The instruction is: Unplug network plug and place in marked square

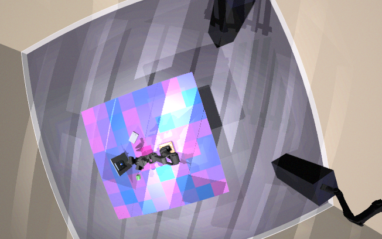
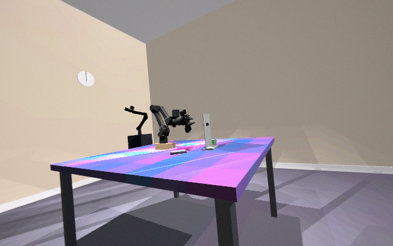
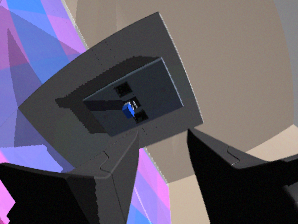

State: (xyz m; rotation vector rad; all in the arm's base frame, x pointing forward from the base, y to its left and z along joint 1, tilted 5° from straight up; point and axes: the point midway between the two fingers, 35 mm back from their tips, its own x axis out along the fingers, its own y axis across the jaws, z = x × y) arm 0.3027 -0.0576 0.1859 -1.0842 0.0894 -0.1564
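Plug (image 3: 129,110), blue, sits in a socket on the dark face of the upright panel (image 3: 143,90), seen tilted in the wrist view; both fingers stand partly drawn together, apart from the panel, nothing between them.

Top view: table (image 1: 199,181) carries pink, blue and cyan patches on a grey streaked floor. The arm (image 1: 158,158) reaches toward the panel; a white card (image 1: 133,137) and green block (image 1: 137,177) lie nearby.

Exterior view: gripper (image 2: 189,123) hovers short of the panel. Beige walls, one bearing a white disc (image 2: 85,78).
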